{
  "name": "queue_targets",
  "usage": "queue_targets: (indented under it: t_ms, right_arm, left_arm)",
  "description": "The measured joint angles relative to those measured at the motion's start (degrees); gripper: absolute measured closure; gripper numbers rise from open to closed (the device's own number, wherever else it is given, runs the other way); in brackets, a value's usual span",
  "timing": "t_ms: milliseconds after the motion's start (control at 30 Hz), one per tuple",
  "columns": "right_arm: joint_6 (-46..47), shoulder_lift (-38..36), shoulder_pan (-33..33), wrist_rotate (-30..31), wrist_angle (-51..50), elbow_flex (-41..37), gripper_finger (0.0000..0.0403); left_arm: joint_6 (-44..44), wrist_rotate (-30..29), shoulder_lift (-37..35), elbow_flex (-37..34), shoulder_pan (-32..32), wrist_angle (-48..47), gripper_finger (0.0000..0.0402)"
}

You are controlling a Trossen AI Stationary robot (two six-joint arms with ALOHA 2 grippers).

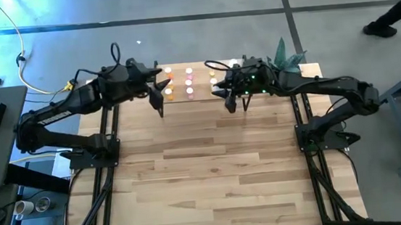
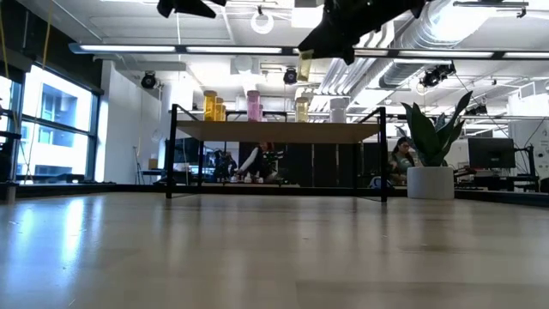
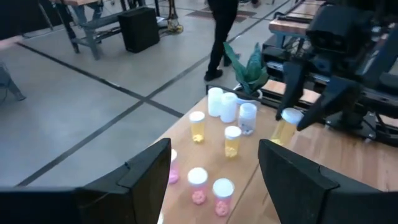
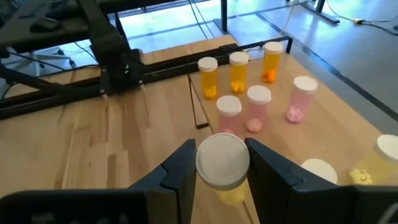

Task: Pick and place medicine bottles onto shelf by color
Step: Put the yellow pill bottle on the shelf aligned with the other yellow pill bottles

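Open-plan workshop behind: concrete floor, big windows, exposed ducts, a person (image 2: 400,161) seated near a potted plant (image 2: 431,150) at the bench's far right corner. Another person's legs (image 3: 222,34) cross the floor beyond the shelf.

Light-wood bench (image 1: 213,177) carries the shelf (image 2: 279,131) at its far edge, between the two arms. No readable writing or brand on any bottle or on the rig.

Bottles, all upright with white caps:
- orange bottles (image 4: 237,73), three in a row at the shelf end nearest the left arm; one shows small orange pills at the bottom.
- pink bottles (image 4: 257,107) next to them, a few pink pills visible in each.
- yellow bottles (image 3: 214,134) past the pink ones, toward the plant, yellow pills visible at the bottom.
- clear/white bottles (image 3: 229,107) at the plant end, contents unclear.

Right gripper (image 4: 222,163) sits above the shelf's front edge, raised well over the board, fingers closed narrow on a yellow bottle (image 4: 222,168), gripping just below the cap. Low view shows that bottle (image 2: 305,65) hanging in the air above the shelf top, touching nothing else.

Left gripper (image 3: 214,167) hovers over the shelf's other end, fingers spread wide, nothing between them.
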Motion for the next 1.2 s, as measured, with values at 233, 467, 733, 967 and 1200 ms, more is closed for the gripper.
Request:
queue_targets:
  t_ms: [233, 467, 733, 967, 1200]
  right_arm:
    - [2.2, 2.2, -0.2, 0.7, 0.1, 0.0, 0.0293]
    - [2.4, 5.3, -1.6, 0.9, -0.1, 0.0, 0.0293]
    - [0.6, 7.1, -3.0, 1.1, -1.8, 0.0, 0.0293]
    - [0.0, 9.3, -3.0, 1.4, -0.7, 0.0, 0.0293]
    - [-0.2, 9.3, -3.3, 3.8, -0.6, 0.0, 0.0293]
  left_arm:
    - [1.4, 6.6, -0.1, 0.0, 6.5, 0.9, 0.0172]
    - [4.1, 10.2, -0.1, 0.0, 11.7, 3.2, 0.0172]
    - [4.2, 13.1, -0.1, 0.0, 14.5, 3.2, 0.0172]
    - [4.7, 13.3, -0.1, 0.0, 14.5, 3.1, 0.0172]
    - [5.1, 13.3, -0.1, 0.0, 14.5, 2.8, 0.0172]
